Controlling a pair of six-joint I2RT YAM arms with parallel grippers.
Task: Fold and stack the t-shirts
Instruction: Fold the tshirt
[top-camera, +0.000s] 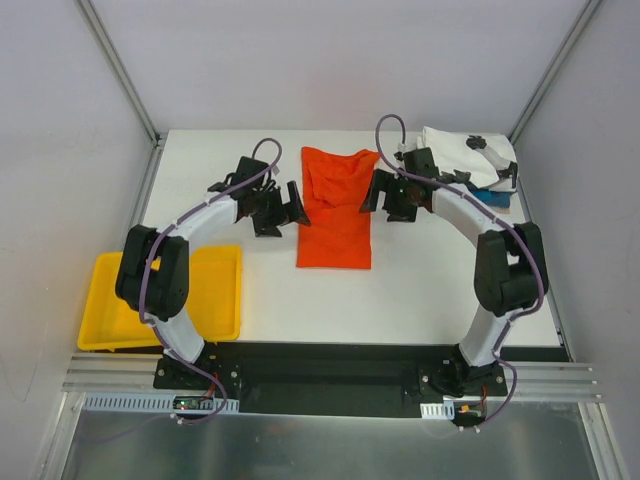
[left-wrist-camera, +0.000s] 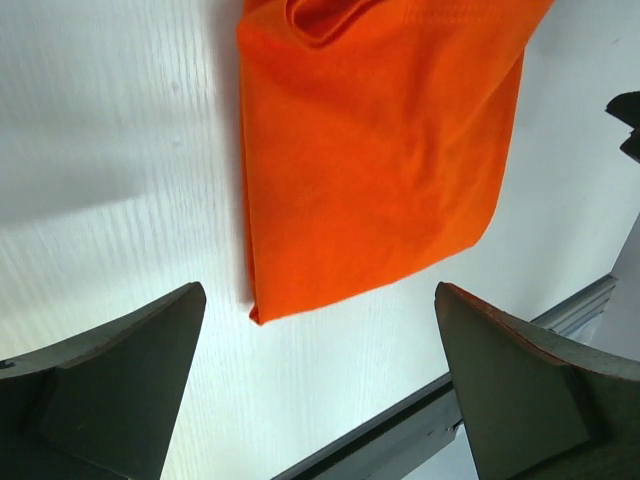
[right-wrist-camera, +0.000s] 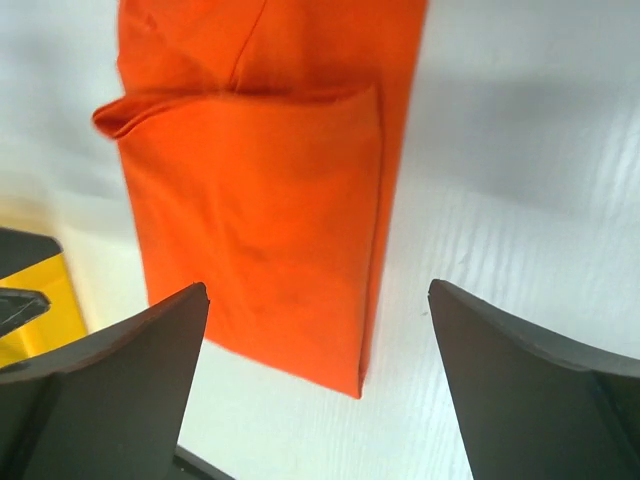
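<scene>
Orange shirt (top-camera: 336, 208) lies mid-counter, folded into a long narrow strip running near to far, far end bunched and rumpled. In the left wrist view the near part of the strip (left-wrist-camera: 375, 150) lies flat with a clean folded edge; in the right wrist view a folded-over flap (right-wrist-camera: 260, 190) crosses it. White shirt (top-camera: 466, 152) with black marks lies folded at the far right corner of the counter (top-camera: 420, 290), on top of a teal shirt (top-camera: 494, 198) whose edge sticks out at the near right side.

Left gripper (top-camera: 283, 208) hovers just left of the orange shirt, jaws spread wide, holding nothing. Right gripper (top-camera: 385, 195) hovers just right of it, jaws also wide apart, empty. Yellow tray (top-camera: 215, 290) sits at the near left, partly under the left arm.
</scene>
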